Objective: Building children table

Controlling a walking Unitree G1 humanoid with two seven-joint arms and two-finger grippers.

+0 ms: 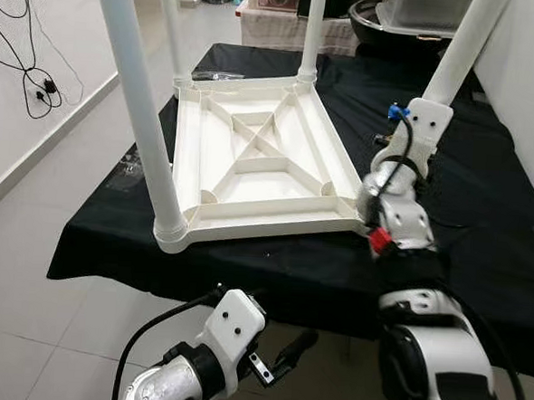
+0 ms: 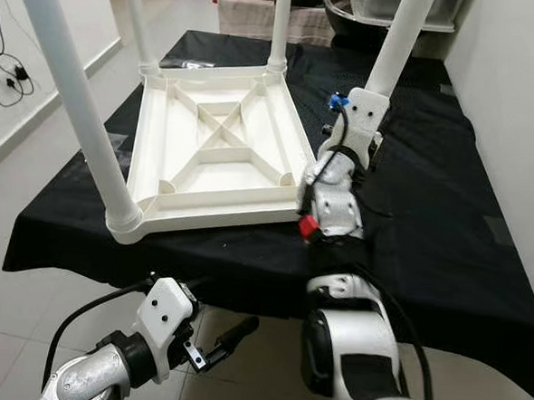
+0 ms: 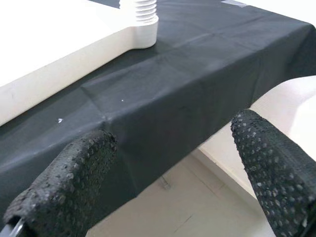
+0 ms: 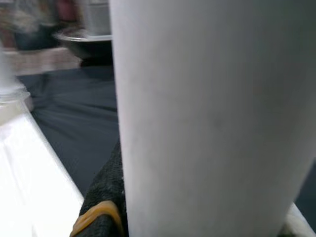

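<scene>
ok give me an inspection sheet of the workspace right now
surface: table under a black cloth, which hangs over the near edge.
job's things: white tabletop lies upside down on the cloth, ribs up; three legs stand in its corners, e.g. the near left leg; a fourth leg is held tilted near the near right corner.
clutter: a dark flat item at the far edge, too small to identify.
grippers: right tool is closed around the fourth leg; left tool is open, low in front of the cloth edge, holding nothing.
cables: black cables against the wall at far left.
surroundings: pale tiled floor, white wall at right, a dark bowl and a clear box beyond the table.
</scene>
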